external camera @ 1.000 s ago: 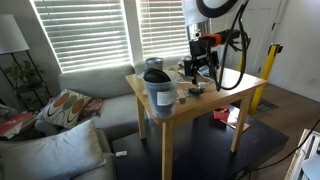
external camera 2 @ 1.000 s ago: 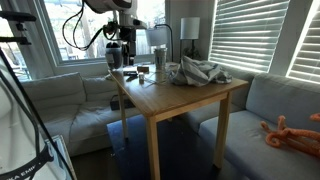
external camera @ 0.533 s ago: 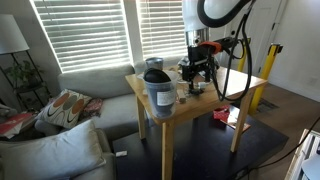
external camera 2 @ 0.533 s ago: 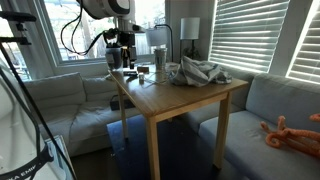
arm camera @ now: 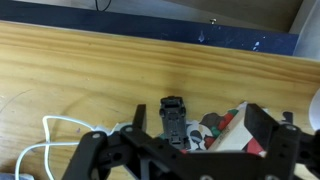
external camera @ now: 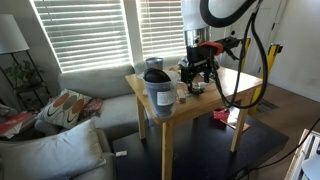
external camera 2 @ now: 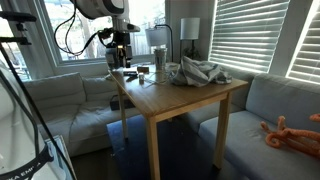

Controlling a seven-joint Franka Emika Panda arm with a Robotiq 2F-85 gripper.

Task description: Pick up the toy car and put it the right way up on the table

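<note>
In the wrist view a small dark toy car lies on the wooden table, lengthwise between my fingers. I cannot tell which side of it faces up. My gripper is open, with the left finger just left of the car and the right finger over a colourful printed card. In both exterior views the gripper hangs low near an edge of the table. The car is too small to make out there.
A white cable loops on the table left of the gripper. A grey lidded jug stands at a table corner. A crumpled cloth, a cup and a lamp are at the far side. Sofas flank the table.
The gripper has come down slightly toward the table and shifted a little. It stays open; the car has not moved.
</note>
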